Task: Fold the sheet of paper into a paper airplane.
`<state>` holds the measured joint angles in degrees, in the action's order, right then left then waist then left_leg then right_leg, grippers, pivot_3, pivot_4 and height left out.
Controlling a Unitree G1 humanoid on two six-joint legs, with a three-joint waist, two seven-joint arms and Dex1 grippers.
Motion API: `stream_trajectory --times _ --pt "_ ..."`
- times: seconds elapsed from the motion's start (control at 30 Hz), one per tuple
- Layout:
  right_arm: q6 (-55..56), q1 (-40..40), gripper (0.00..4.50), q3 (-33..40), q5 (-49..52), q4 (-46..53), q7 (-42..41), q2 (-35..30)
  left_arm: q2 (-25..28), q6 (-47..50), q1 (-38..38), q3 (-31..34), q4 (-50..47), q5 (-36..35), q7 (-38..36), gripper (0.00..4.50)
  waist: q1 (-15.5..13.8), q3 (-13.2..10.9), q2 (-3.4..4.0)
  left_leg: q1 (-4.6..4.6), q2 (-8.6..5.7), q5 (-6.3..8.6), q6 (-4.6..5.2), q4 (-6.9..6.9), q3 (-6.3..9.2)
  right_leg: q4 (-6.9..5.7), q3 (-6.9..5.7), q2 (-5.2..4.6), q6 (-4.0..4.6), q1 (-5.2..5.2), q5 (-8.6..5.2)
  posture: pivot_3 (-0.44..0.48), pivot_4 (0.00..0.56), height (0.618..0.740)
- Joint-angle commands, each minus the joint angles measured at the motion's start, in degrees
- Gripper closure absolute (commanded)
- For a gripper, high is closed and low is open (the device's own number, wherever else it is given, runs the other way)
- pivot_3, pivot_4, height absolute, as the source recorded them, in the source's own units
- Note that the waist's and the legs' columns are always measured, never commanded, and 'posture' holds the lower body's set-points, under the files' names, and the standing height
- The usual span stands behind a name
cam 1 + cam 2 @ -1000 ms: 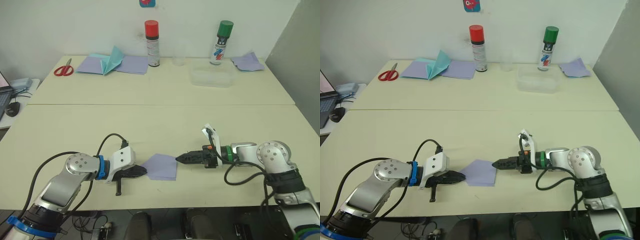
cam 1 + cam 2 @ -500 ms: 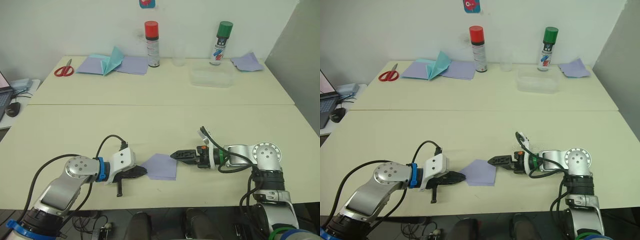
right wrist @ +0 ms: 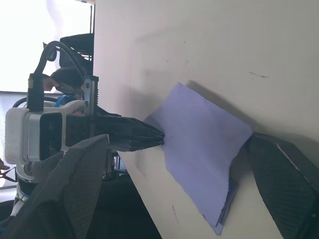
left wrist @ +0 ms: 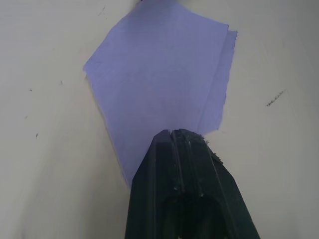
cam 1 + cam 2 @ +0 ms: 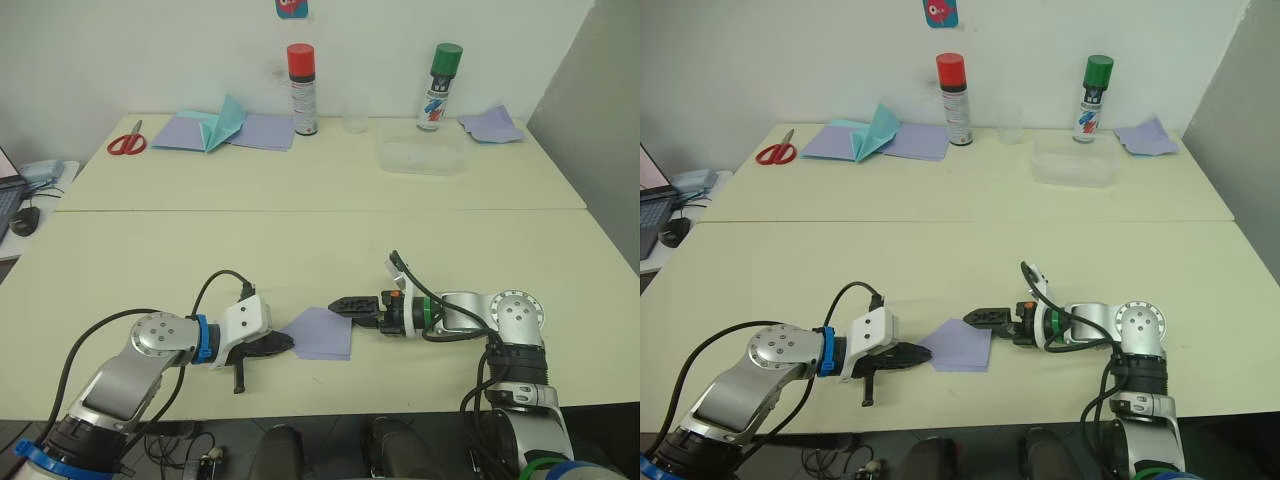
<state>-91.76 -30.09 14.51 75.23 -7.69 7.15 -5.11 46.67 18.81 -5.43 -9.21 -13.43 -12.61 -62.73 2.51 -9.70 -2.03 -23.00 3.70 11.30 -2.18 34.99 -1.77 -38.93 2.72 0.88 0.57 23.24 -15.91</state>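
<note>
near the front edge of the table [image 5: 140, 240], the sheet of paper [image 5: 322, 333], partly folded to a point, lies flat between the 2 grippers. the left gripper [image 5: 283, 344], fingers pressed together, pins that point. the right gripper [image 5: 341, 304], fingers spread, sits at the sheet's opposite far corner, just touching or just above it, so it looks nearer the free edge to fold.

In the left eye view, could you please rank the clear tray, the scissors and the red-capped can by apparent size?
1. clear tray
2. red-capped can
3. scissors
All three sit at similar distance, so the order seems fair.
</note>
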Motion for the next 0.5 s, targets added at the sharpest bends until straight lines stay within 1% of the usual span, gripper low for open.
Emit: stream_trajectory --times 0.03,0.13,0.37,0.5 --pt "-0.54 -0.47 0.04 -0.54 -1.3 -1.29 -0.53 2.08 -0.72 0.06 0.18 -2.29 1.79 1.35 -0.18 4.5 0.01 0.0 0.01 0.0 0.0 0.0 0.0 -0.01 0.0 0.01 -0.01 0.0 0.01 0.0 0.0 0.0 0.15 0.74" --pt "0.2 -1.35 0.04 -1.28 -3.6 -2.72 -2.27 3.0 -1.24 -0.23 0.04 -2.58 3.05 1.69 -0.2 4.5 0.0 0.03 0.05 0.0 0.0 0.0 0.0 -0.02 0.01 0.01 -0.01 -0.01 0.01 0.0 -0.01 0.0 0.15 0.74" --pt "4.1 -3.59 0.04 -6.75 -11.28 -4.02 -10.3 3.18 -0.95 0.57 0.34 -3.19 4.16 2.57 0.01 4.5 0.12 0.1 0.12 0.06 0.01 0.0 0.0 -0.02 0.05 0.02 -0.01 -0.03 0.04 -0.01 -0.03 0.0 0.15 0.74" --pt "6.9 -4.0 0.04 -12.01 -15.26 -1.55 -16.87 2.06 -1.08 0.73 0.38 -3.29 4.97 2.64 0.19 4.5 0.17 0.26 0.35 0.06 0.01 0.0 0.0 -0.02 0.05 0.02 -0.01 -0.02 0.04 -0.01 -0.03 0.0 0.15 0.74"
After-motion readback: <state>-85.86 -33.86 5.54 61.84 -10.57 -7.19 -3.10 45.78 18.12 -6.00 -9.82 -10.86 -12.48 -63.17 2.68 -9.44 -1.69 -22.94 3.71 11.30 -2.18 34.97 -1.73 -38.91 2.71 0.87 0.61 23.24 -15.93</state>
